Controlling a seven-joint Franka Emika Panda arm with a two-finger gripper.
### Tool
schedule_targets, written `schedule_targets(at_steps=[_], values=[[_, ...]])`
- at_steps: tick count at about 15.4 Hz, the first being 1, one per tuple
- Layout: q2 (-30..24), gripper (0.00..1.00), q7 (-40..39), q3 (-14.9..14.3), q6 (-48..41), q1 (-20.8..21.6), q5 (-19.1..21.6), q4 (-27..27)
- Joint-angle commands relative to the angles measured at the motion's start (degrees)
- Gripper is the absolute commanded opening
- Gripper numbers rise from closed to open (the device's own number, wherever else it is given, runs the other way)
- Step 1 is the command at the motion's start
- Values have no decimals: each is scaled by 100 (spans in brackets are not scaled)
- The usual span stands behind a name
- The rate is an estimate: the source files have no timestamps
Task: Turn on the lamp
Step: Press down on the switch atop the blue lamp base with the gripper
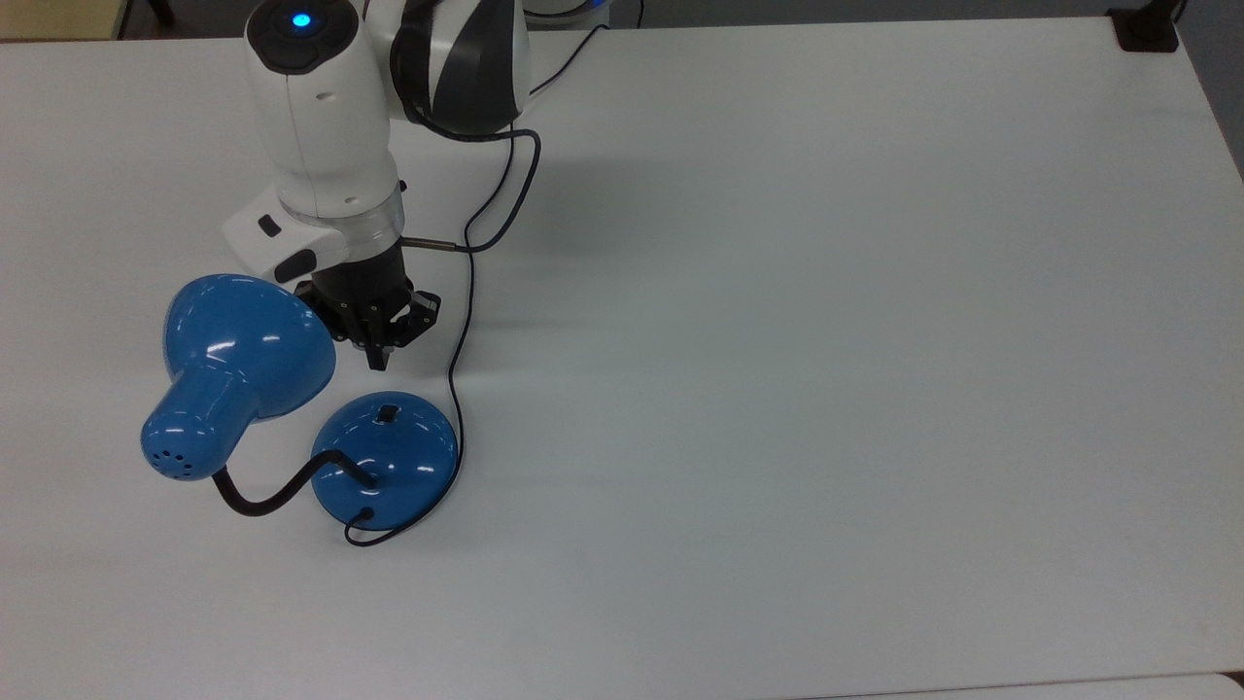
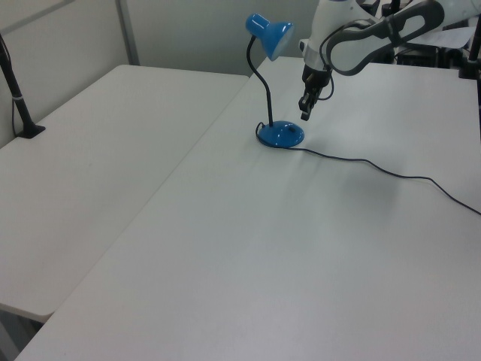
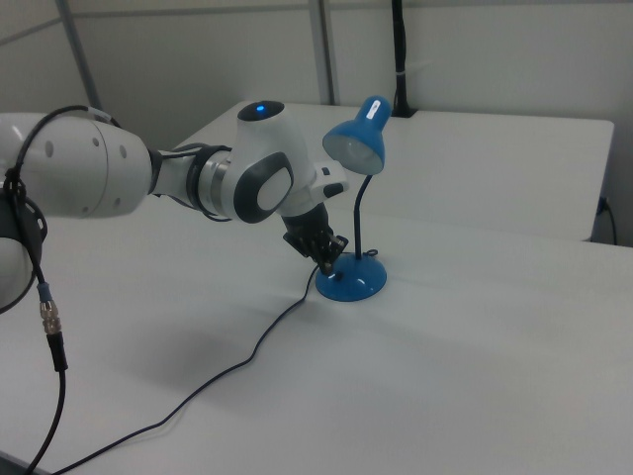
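Observation:
The glossy blue lamp stands on the white table, its bell shade (image 1: 248, 340) raised on a black bendy neck (image 1: 272, 491) over a round domed base (image 1: 385, 459). A small black switch (image 1: 387, 413) sits on the base's top. The shade (image 3: 358, 139) looks unlit. My gripper (image 1: 377, 362) hangs just above and beside the switch, fingers pointing down and shut with nothing between them. In the left view the gripper (image 2: 304, 114) hovers slightly above the base (image 2: 282, 134). In the right view the gripper (image 3: 326, 265) is close to the base (image 3: 351, 281).
The lamp's thin black cord (image 1: 465, 292) runs from the base past the gripper toward the table's far edge. A second white table (image 2: 90, 150) adjoins on the left view's left. A black clamp post (image 2: 19, 105) stands there.

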Motion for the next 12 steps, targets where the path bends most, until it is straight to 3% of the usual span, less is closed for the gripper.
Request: schedule_targets(at_steps=[1, 12], values=[[87, 0, 83, 6, 442, 23, -148, -40], [360, 0, -14, 24, 1022, 5, -367, 48]])
